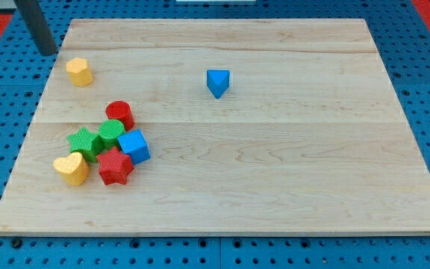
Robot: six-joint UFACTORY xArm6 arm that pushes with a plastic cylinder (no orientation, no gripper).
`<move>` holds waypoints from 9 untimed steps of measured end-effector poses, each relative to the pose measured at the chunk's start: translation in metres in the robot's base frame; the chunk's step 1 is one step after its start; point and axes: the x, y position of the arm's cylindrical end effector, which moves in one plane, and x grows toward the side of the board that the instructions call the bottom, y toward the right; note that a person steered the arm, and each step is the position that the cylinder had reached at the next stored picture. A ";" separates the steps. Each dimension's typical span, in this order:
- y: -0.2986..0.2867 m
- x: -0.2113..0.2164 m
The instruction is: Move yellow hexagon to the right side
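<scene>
Shown: small yellow hexagonal wooden block [80, 72], probably light, rigid, free-sliding; my bare tip [48, 52], grasping nothing, should press its left face.

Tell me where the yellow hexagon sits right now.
The yellow hexagon sits near the board's upper-left corner in the camera view, just right of my tip, above the red cylinder.

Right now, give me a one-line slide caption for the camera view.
My tip sits just left of the yellow hexagon at the wooden board's top-left corner, ready to push it right.
</scene>
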 end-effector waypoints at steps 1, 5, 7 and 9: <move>0.000 0.000; 0.188 0.039; 0.094 0.060; 0.232 0.065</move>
